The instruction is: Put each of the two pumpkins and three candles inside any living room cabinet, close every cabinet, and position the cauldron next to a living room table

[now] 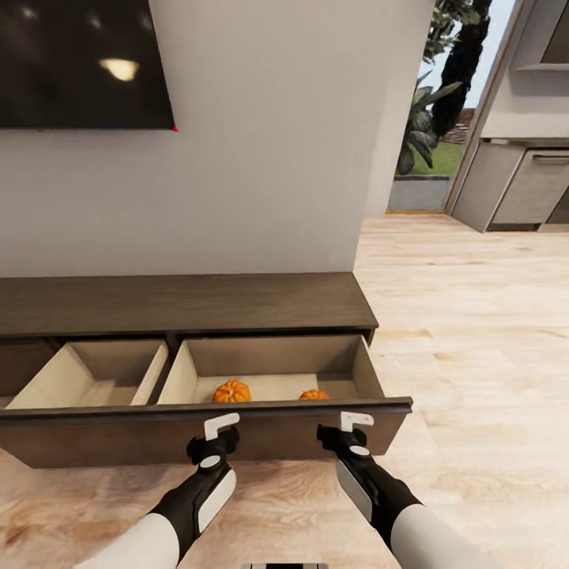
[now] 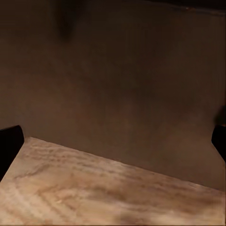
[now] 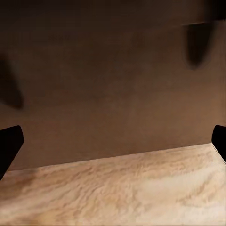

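Note:
The long dark-brown cabinet (image 1: 182, 304) stands against the wall with its wide drawer (image 1: 118, 438) pulled out. Two orange pumpkins (image 1: 231, 391) (image 1: 314, 394) lie in the drawer's right compartment; the left compartment (image 1: 95, 379) looks bare. My left gripper (image 1: 217, 435) and right gripper (image 1: 348, 427) both sit right at the drawer's front panel, low down. In each wrist view the dark fingertips (image 2: 9, 143) (image 3: 9, 143) stand wide apart at the frame edges, open, facing the brown panel (image 2: 122, 84) (image 3: 108, 80) above the floor. The candles and the cauldron are out of view.
A dark TV screen (image 1: 79, 63) hangs on the wall above the cabinet. Light wooden floor (image 1: 474, 332) stretches to the right towards a doorway with plants (image 1: 438, 103) and grey kitchen cabinets (image 1: 521, 182).

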{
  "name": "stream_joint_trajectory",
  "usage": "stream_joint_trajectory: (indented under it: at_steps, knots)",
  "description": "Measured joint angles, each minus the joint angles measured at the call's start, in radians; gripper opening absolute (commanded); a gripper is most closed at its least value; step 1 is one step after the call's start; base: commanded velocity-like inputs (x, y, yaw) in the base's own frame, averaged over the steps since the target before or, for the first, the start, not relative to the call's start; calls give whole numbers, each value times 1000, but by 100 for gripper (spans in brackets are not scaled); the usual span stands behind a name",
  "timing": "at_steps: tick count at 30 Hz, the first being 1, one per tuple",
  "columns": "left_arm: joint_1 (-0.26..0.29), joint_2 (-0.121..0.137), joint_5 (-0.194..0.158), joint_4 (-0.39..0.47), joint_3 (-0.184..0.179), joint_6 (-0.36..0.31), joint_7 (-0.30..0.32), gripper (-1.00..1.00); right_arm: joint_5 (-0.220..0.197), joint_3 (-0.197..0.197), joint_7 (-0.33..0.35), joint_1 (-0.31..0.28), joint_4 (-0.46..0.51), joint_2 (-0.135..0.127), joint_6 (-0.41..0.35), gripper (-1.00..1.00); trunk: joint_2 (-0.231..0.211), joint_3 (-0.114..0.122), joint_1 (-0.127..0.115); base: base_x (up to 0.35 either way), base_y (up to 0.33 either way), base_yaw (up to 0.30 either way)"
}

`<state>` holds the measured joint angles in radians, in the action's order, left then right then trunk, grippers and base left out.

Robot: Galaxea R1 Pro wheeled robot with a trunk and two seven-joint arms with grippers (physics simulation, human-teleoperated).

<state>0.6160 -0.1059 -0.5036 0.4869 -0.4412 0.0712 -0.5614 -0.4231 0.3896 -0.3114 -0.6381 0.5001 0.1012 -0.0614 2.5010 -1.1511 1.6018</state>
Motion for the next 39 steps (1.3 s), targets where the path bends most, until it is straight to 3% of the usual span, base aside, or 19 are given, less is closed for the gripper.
stream_joint_trajectory:
  at_steps: [39]
  knots:
    - [0, 1, 7, 0, 1, 2, 0, 100, 1, 0, 0, 0, 0, 0, 0, 100, 0, 0, 0, 213, 0, 0]
